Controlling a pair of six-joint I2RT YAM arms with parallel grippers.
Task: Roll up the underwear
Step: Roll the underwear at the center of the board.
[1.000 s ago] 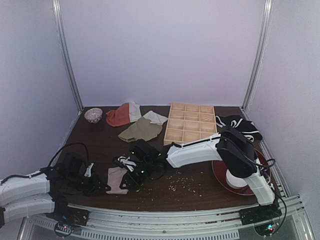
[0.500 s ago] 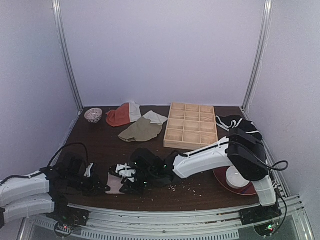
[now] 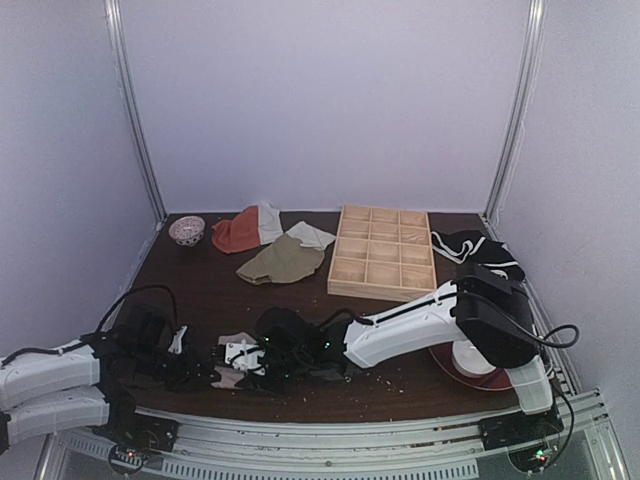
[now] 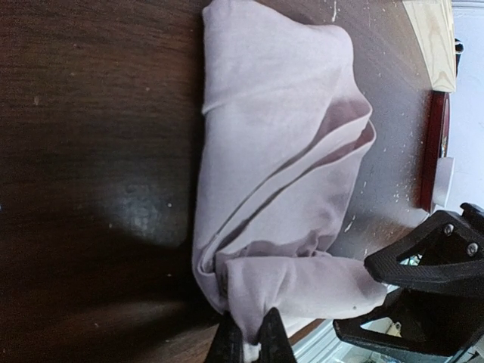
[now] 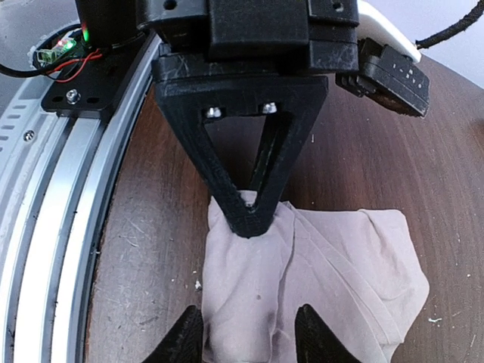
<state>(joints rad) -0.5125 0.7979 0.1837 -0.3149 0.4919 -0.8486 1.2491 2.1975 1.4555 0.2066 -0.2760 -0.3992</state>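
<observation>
Swung leftward and lower since a second ago, the right hand (image 5: pixel 249 342) now straddles the underwear (image 5: pixel 333 265), its fingers spread either side of a fold. The left hand (image 4: pixel 249 344) pinches the crumpled garment's corner, at the tabletop's (image 4: pixel 91 151) near edge.

I judge this a robotics lab test cell. Evidence: plain white enclosure panels (image 3: pixel 320 100) at twelve o'clock, aluminium corner posts (image 3: pixel 137 120), a dark table (image 3: pixel 200 288), and an extruded metal rail (image 3: pixel 350 437) at six o'clock.
</observation>
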